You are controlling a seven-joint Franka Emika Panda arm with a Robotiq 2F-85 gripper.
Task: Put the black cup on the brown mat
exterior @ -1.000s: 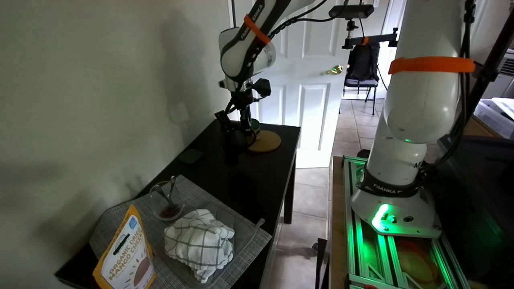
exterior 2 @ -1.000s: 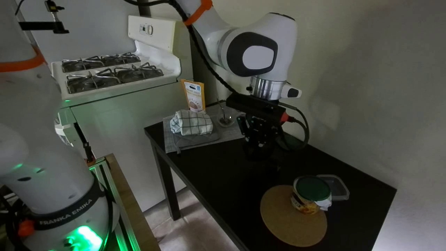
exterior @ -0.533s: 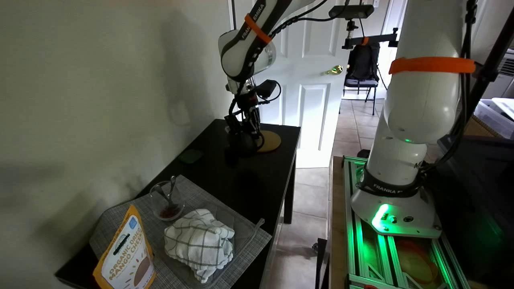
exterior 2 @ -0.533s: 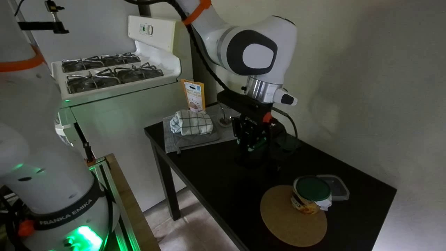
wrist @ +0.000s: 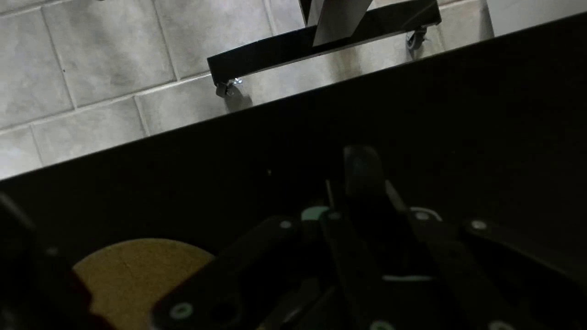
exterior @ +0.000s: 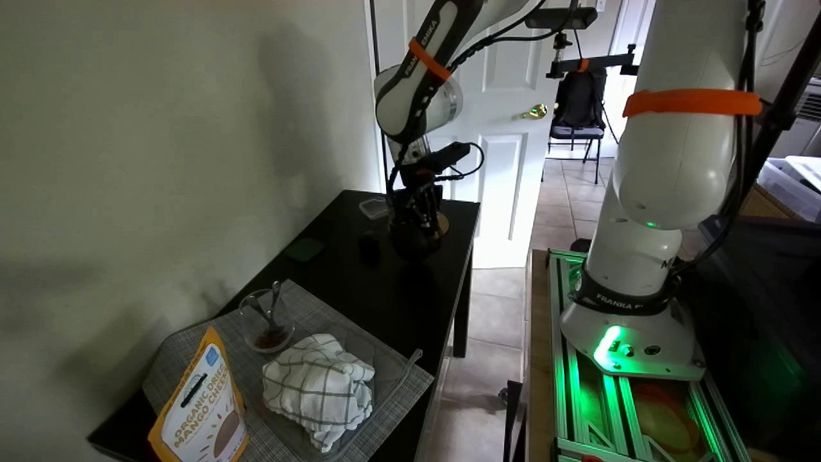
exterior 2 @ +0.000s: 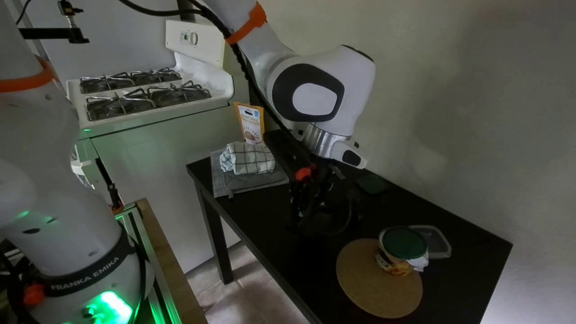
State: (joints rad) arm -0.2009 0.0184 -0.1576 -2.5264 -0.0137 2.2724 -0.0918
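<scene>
Fingers point(wrist: 341, 238) nearly together, pinching black cup point(exterior: 412, 244); its facing, long axis unclear.

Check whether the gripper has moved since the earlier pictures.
Yes, toward picture right in an exterior view: the gripper now hides most of the round brown mat, which showed more fully before.

In an exterior view the end effector point(exterior: 422, 219) and black cup point(exterior: 410, 245) have shifted toward 4 o'clock, covering more of the brown mat point(exterior: 443, 224) and uncovering a clear tray point(exterior: 374, 207) at the cup's 10 o'clock. In an exterior view the arm point(exterior 2: 315, 99) has sunk toward 7 o'clock, baring a green pad point(exterior 2: 372, 183) at the end effector's 2 o'clock.
</scene>
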